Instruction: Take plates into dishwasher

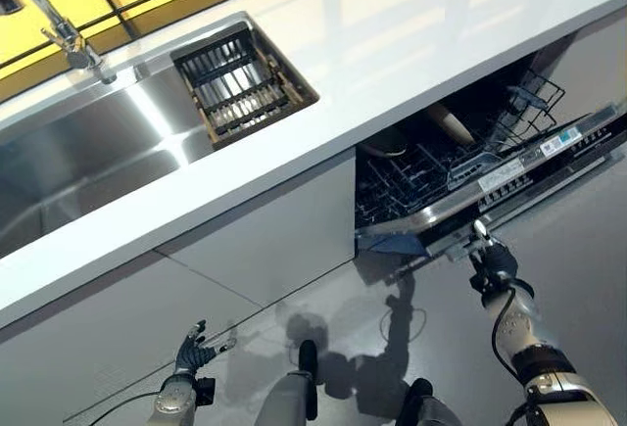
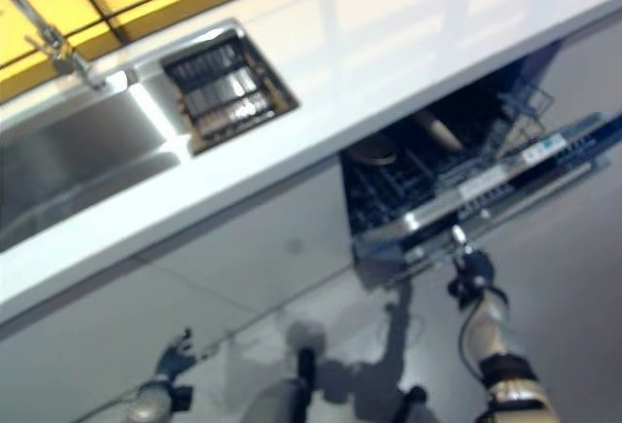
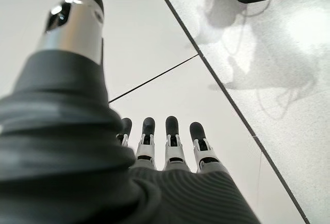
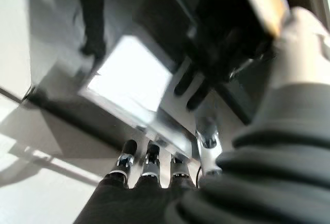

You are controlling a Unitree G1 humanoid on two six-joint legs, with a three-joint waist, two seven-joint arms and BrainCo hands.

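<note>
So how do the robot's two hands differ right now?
The right hand is raised to the edge of the partly open dishwasher door, fingers at its rim; the left hand hangs low by the cupboard front, touching nothing. Both have straight, open fingers and hold no plate.

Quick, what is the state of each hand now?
Left hand: open, holding nothing.
Right hand: open, fingers straight at the dishwasher door, holding nothing.

Dishwasher (image 1: pixel 470 181) under white counter, door partly open, dark racks showing
</note>
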